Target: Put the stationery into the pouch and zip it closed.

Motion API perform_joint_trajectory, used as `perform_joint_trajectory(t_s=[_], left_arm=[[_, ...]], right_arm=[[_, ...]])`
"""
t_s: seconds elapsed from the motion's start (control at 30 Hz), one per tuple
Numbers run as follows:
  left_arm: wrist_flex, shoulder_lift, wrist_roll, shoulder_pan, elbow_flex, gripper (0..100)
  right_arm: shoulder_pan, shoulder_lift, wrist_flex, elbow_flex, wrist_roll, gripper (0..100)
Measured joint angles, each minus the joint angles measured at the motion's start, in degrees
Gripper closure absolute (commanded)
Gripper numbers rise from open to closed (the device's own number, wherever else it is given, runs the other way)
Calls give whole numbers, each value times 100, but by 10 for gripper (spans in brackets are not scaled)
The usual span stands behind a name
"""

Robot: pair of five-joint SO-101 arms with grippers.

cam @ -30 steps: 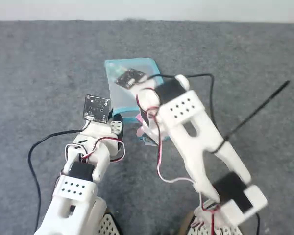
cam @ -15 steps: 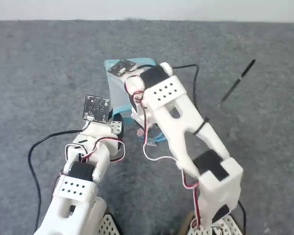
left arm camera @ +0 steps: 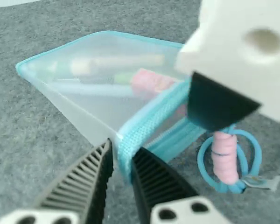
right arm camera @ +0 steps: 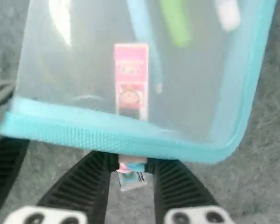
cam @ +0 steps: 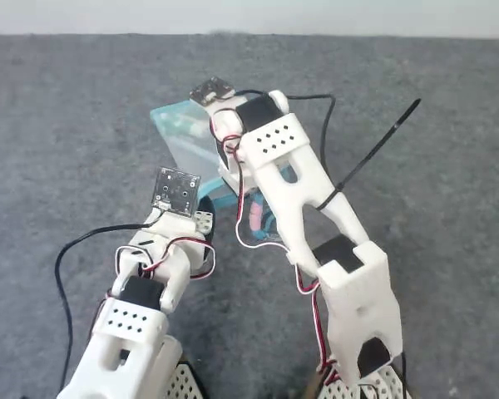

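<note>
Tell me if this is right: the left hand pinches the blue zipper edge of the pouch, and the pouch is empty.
Not empty: the left wrist view shows stationery inside the pouch. The left hand does pinch its blue zipper edge.

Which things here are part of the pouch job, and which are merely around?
Job: pouch, zip pull, pink eraser, green pen and blue pen inside it, left gripper, right gripper.
Around: grey mat, black cable tie, black cable.
</note>
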Motion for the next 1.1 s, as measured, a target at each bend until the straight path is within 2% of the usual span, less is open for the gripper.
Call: perform_joint_trajectory(t_s=[0.13, 0.4, 0.53, 0.7, 0.87, 1.1], left_arm=[[-53, 0, 0, 35, -18, 988], [-149, 0, -9, 88, -26, 988], [-123, -53, -9, 88, -18, 988], [-97, -62, -53, -193, 0, 988], [-97, -62, -53, -413, 9, 988], [-97, -62, -53, -457, 9, 988]], right_arm=[[-62, 26, 0, -378, -53, 716], [-70, -35, 0, -571, 18, 724], [105, -651, 0, -229, 88, 724], [545, -2004, 0, 686, 176, 724], [545, -3130, -167, 2075, 290, 724], [571, -3886, -2057, 4897, 176, 724]])
